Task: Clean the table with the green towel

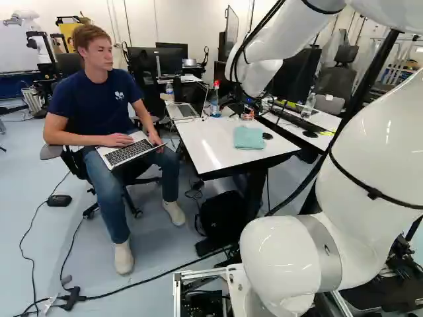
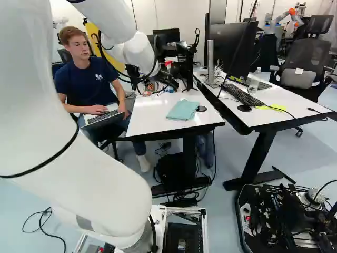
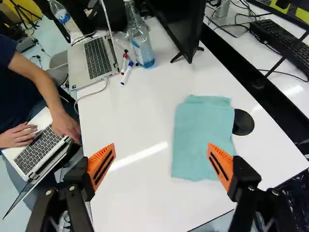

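We see a white wall point(image 1: 188, 16) above a pale blue floor point(image 1: 26, 178); a dark office chair point(image 2: 306, 55) stands beside a white-topped desk point(image 2: 303, 100) with black legs.

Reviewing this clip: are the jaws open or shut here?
Open. In the wrist view the two orange pads stand wide apart, nothing gripped between them; the green towel lies on the white table.

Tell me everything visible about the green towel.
Green towel: pale blue-green, soft-looking cloth, apparently folded into a rough rectangle, lying flat, lightly creased, far edge uneven. It rests on the white table, a black disc right at one long side. The open end effector does not grip it.
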You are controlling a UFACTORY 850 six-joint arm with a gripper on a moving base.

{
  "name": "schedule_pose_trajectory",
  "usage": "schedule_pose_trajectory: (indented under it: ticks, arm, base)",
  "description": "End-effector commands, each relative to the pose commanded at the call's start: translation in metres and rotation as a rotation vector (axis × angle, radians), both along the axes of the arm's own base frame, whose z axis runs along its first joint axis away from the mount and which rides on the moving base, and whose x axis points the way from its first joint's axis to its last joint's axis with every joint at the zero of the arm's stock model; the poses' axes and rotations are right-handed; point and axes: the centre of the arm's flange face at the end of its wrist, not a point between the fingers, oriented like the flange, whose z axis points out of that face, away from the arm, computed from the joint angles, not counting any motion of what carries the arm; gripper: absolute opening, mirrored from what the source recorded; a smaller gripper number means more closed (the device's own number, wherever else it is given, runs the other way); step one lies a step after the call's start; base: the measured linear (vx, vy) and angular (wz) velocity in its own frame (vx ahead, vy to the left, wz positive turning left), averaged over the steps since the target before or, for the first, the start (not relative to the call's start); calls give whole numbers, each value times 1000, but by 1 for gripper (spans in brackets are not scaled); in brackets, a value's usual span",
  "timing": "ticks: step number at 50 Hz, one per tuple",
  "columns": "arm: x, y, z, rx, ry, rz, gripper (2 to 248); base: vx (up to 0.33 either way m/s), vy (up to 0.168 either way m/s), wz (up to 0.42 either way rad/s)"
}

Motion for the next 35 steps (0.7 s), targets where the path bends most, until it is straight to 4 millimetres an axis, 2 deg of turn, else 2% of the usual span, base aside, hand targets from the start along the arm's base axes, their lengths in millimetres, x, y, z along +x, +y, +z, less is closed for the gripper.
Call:
schedule_pose_trajectory:
  ticks: [15, 35]
  arm:
    - [-4, 17, 0, 0, -1, 36, 247]
    - [-6, 17, -4, -4, -8, 37, 247]
  base:
    - [0, 0, 0]
    - [0, 0, 0]
